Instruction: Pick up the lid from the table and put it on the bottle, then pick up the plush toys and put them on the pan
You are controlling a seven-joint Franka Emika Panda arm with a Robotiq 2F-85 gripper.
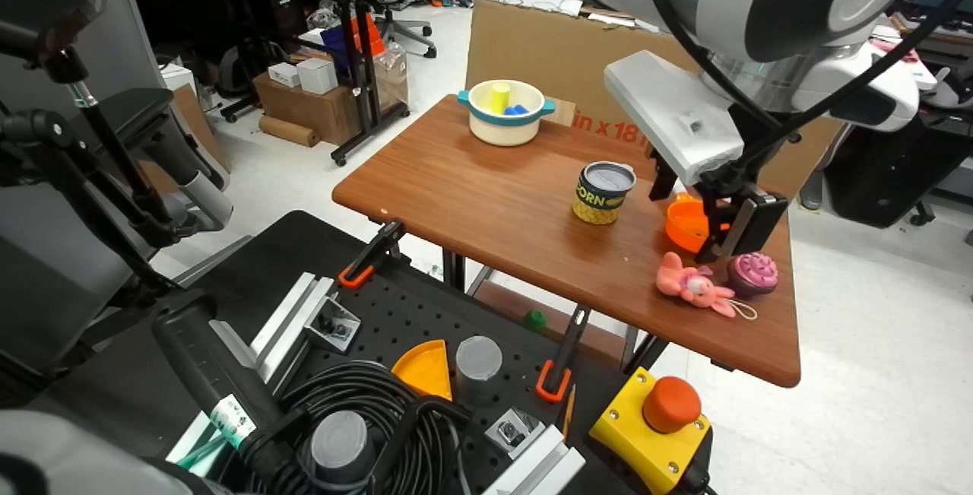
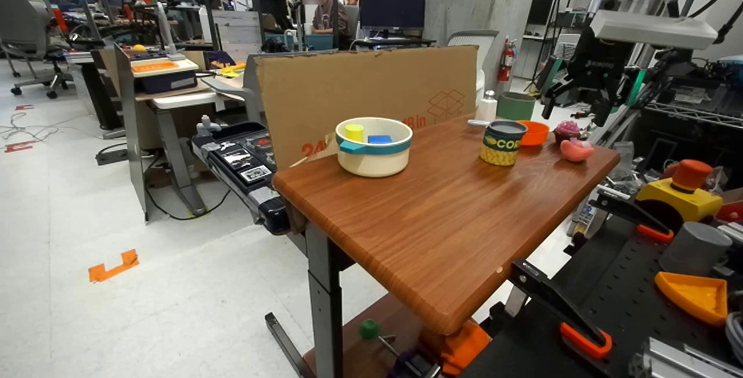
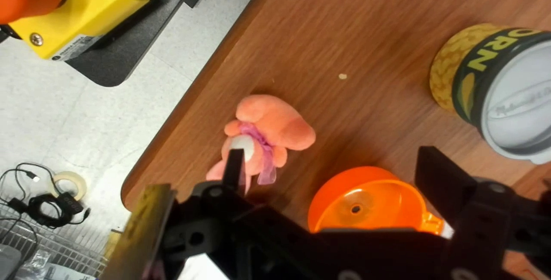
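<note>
The lid [image 1: 608, 174] lies on top of the bottle [image 1: 597, 206], a stubby jar with a CORN label, upright on the table. Beside it is the orange pan [image 1: 684, 223], its bowl facing up with nothing in it. A salmon-pink rabbit plush toy [image 3: 275, 121] rests near the table's front edge. Touching or close to it in both exterior views is a round magenta plush toy [image 1: 754, 273], not visible in the wrist view. My gripper [image 3: 332, 153] stands open above the pan and the toys, nothing between its fingers. It covers part of the pan in the wrist view.
A cream bowl [image 2: 371, 163] with teal handles, holding yellow and blue pieces, stands at the table's far end. A cardboard sheet [image 1: 524, 46] rises along the back edge. Two clamps [image 1: 561, 362] and a yellow box with a red button [image 1: 654, 434] sit by the front edge.
</note>
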